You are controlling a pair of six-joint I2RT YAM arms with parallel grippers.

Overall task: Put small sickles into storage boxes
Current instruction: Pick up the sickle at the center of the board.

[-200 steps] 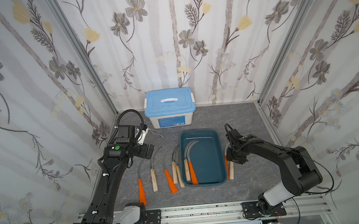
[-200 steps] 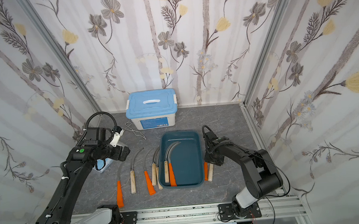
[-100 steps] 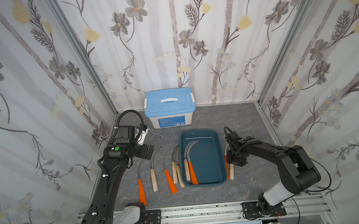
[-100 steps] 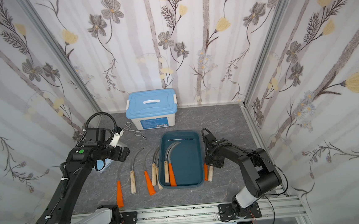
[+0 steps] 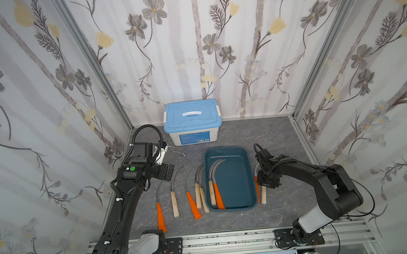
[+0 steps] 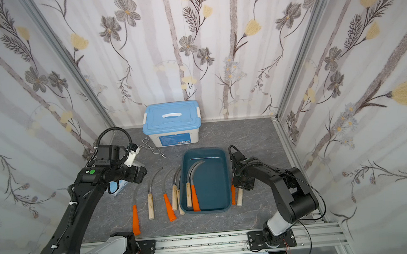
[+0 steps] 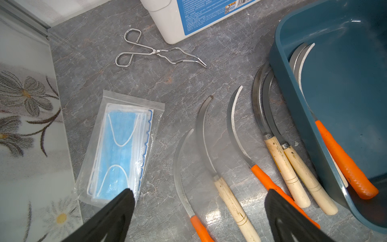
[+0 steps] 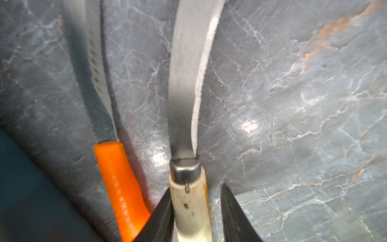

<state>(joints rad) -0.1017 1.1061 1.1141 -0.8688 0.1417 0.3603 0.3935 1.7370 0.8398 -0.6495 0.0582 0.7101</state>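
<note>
The wooden-handled sickle [image 8: 189, 209] lies flat on the grey tabletop [image 5: 275, 132], near the right long wall of the teal storage box [image 5: 237, 177]. An orange-handled sickle [image 8: 118, 180] lies between it and the box. Its handle points toward the robot's base and its serrated blade curves away.

The right end effector [image 8: 195, 191] is down over the handle just below the metal ferrule. Its fingers straddle the wood, one finger [image 8: 162, 211] against it and the other a little clear. The jaws are therefore partly open and nothing is clamped yet.

The sickle is probably light and rigid. The blade is thin, toothed and slick, which makes it a poor place to take hold. The round wooden handle is the better place, and a grip near the ferrule likely sits close to the balance point. With a light pinch the handle could roll between the pads and let the blade droop. The orange neighbour lies close enough to be nudged.

A pair of sickles [image 5: 215, 193] already rests inside the box, handles at its near end. A row of five sickles [image 5: 174, 204] waits on the tabletop on the box's other side. Above that row hangs the left end effector [image 7: 199, 191], jaws spread wide and holding nothing. Farther out lie the wire tongs [image 7: 159, 52], a bag of face masks [image 7: 121, 146], and the white lidded box [image 5: 192, 118] against the back wall.
</note>
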